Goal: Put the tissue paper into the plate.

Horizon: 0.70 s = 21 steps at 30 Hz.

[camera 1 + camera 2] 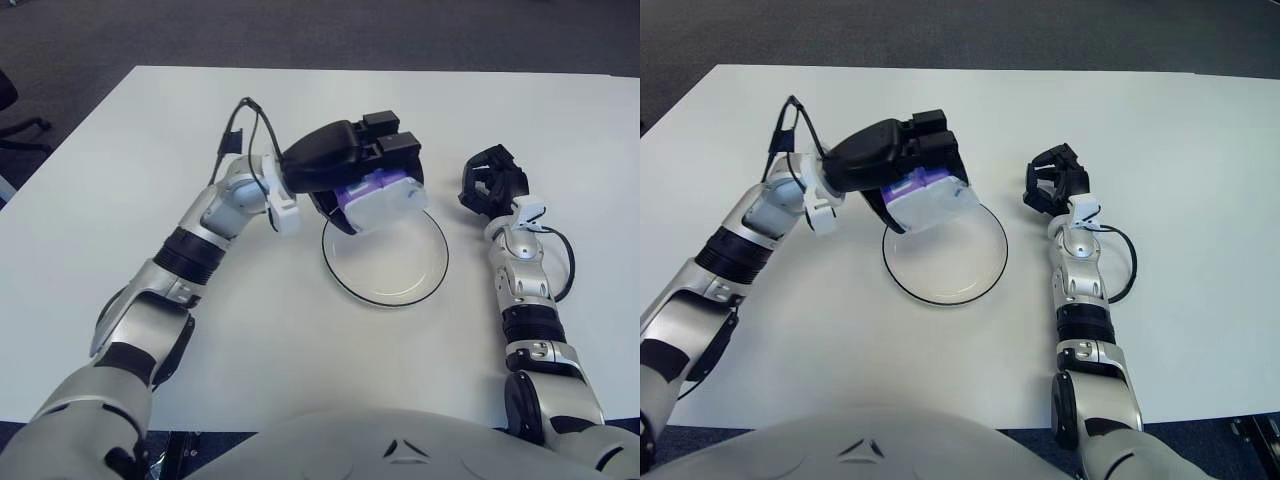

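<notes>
The left robot hand [372,178] is clamped on the tissue paper [383,198], a white and purple pack, and holds it over the far-left part of the plate [420,283]. The pack sits under the black fingers, hanging just above the plate's rim on that side; whether it touches the plate cannot be told. Its long axis seems to run roughly across the plate, left to right, tilted a little. The plate itself lies on the white table [280,340] and holds nothing yet, its middle bare. So the move ahead is likely short: the pack lies directly below the hand, and the plate's middle lies toward the robot and slightly right of the pack, calling for a small carry inward, then a release. The right robot hand [492,185] shows to the right of the plate, well apart from it, fingers curled and holding nothing
</notes>
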Motion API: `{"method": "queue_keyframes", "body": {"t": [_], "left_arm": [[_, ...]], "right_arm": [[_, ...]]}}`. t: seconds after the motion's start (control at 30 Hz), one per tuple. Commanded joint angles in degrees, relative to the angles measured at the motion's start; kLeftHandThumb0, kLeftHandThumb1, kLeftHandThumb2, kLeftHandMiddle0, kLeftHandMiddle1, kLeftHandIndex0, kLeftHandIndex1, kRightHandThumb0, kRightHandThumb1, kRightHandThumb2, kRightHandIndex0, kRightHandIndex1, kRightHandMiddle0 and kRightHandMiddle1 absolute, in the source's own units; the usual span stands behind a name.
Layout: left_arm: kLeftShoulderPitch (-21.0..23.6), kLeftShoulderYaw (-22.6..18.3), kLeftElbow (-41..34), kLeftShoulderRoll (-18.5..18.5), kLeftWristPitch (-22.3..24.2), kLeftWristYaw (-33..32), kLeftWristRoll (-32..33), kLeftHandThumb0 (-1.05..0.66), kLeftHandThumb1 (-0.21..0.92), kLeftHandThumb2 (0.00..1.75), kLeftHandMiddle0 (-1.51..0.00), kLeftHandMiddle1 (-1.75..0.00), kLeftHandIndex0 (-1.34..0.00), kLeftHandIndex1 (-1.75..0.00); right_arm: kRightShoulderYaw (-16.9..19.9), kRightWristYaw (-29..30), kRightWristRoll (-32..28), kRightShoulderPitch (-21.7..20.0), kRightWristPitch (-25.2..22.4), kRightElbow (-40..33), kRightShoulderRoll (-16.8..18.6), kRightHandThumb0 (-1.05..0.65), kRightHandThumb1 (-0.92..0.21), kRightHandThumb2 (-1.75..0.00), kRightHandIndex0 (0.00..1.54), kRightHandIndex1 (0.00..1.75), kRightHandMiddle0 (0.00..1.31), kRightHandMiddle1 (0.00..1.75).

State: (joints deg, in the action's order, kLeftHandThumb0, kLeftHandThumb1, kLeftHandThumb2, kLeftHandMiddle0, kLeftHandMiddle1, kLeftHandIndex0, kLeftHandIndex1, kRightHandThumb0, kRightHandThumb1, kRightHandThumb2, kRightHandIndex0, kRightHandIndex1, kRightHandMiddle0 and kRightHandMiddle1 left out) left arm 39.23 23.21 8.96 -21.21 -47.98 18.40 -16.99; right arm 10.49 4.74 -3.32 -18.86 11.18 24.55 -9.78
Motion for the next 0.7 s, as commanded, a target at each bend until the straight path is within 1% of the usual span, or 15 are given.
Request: {"method": "queue_keyframes", "body": {"t": [0.0,0.07,0.13,0.17,0.2,0.27,0.37,0.4,0.47,0.5,0.53,0.57,0.6,0.63,0.67], "left_arm": [[-0.7,0.2,0.6,0.7,-1.3,0.0,-2.6,0.0,0.05,1.63,-0.81,-1.74,-0.58,-1.75],[-0.9,0.3,1.4,1.2,-2.0,-0.4,-3.9,0.0,0.03,1.65,-0.83,-1.75,-0.6,-1.74],[-1.2,0.7,2.9,1.8,-3.0,-1.2,-5.7,0.0,0.08,1.58,-0.8,-1.75,-0.58,-1.69],[-1.3,0.9,3.7,2.1,-3.5,-1.5,-6.5,0.0,0.22,1.43,-0.66,-1.75,-0.51,-1.71],[-1.2,1.0,3.9,2.0,-3.6,-1.1,-6.7,0.0,0.31,1.32,-0.56,-1.75,-0.46,-1.72],[-0.7,1.2,3.9,1.6,-4.0,-0.1,-6.9,0.0,0.42,1.2,-0.46,-1.75,-0.4,-1.73],[-0.3,1.5,4.5,1.2,-4.9,0.5,-7.7,-0.01,0.61,0.94,-0.41,-1.75,-0.25,-1.65],[-0.2,1.6,4.7,1.2,-5.1,0.5,-7.8,-0.01,0.64,0.9,-0.4,-1.75,-0.23,-1.64],[0.0,1.8,4.9,1.2,-5.3,1.0,-7.7,-0.01,0.76,0.75,-0.34,-1.75,-0.14,-1.64],[0.0,1.9,4.9,1.2,-5.3,1.3,-7.5,-0.15,0.78,0.73,-0.31,-1.7,-0.11,-1.59],[0.1,2.3,4.8,1.2,-4.8,2.3,-6.8,-0.36,0.8,0.69,-0.26,-1.63,-0.07,-1.51],[0.1,2.5,4.7,1.2,-4.4,3.1,-6.3,-0.45,0.82,0.7,-0.24,-1.54,-0.06,-1.44],[0.2,3.0,4.3,1.0,-3.5,4.4,-5.3,-0.59,0.86,0.73,-0.21,-1.38,-0.04,-1.33],[0.2,3.3,4.0,1.0,-2.8,5.4,-4.7,-0.65,0.87,0.78,-0.19,-1.27,-0.03,-1.26],[0.2,3.6,3.7,0.8,-1.9,6.8,-3.9,-0.74,0.89,0.85,-0.18,-1.09,-0.02,-1.15]], "right_arm": [[-0.8,0.9,-0.1,8.4,-1.4,5.1,4.9,-0.43,-0.5,-1.09,0.63,1.71,0.47,1.75],[-1.0,1.1,0.0,8.3,-1.7,5.1,4.8,-0.43,-0.49,-1.09,0.63,1.7,0.47,1.75],[-1.1,1.3,0.1,8.3,-2.0,5.0,4.7,-0.43,-0.49,-1.09,0.62,1.69,0.47,1.75],[-1.2,1.4,0.1,8.2,-2.1,5.0,4.7,-0.43,-0.49,-1.1,0.62,1.69,0.48,1.75],[-1.3,1.5,0.2,8.2,-2.2,5.1,4.6,-0.43,-0.49,-1.1,0.62,1.69,0.48,1.75],[-1.4,1.7,0.2,8.1,-2.4,5.0,4.6,-0.22,-0.4,-1.18,0.63,1.62,0.48,1.75],[-1.6,2.2,0.2,8.1,-2.7,4.8,4.7,-0.08,-0.34,-1.24,0.63,1.57,0.49,1.75],[-1.6,2.5,0.3,8.1,-2.8,4.7,4.7,-0.06,-0.33,-1.24,0.63,1.57,0.49,1.75],[-1.6,3.2,0.4,8.1,-2.9,4.7,4.8,-0.03,-0.32,-1.26,0.61,1.59,0.48,1.75],[-1.7,3.6,0.5,8.1,-3.0,4.6,4.9,-0.03,-0.32,-1.28,0.6,1.61,0.48,1.75],[-1.7,4.0,0.7,8.1,-2.9,4.7,5.0,-0.02,-0.31,-1.3,0.6,1.64,0.47,1.75],[-1.7,4.4,0.8,8.0,-2.8,4.8,5.0,-0.02,-0.3,-1.31,0.6,1.66,0.48,1.73],[-1.8,4.8,1.1,8.0,-2.6,5.0,5.0,-0.01,-0.29,-1.33,0.61,1.69,0.48,1.71],[-1.9,5.0,1.2,8.0,-2.4,5.1,5.0,-0.01,-0.28,-1.34,0.62,1.7,0.5,1.68],[-2.1,5.5,1.6,8.0,-2.2,5.2,5.0,-0.01,-0.26,-1.35,0.64,1.72,0.52,1.64]]}}
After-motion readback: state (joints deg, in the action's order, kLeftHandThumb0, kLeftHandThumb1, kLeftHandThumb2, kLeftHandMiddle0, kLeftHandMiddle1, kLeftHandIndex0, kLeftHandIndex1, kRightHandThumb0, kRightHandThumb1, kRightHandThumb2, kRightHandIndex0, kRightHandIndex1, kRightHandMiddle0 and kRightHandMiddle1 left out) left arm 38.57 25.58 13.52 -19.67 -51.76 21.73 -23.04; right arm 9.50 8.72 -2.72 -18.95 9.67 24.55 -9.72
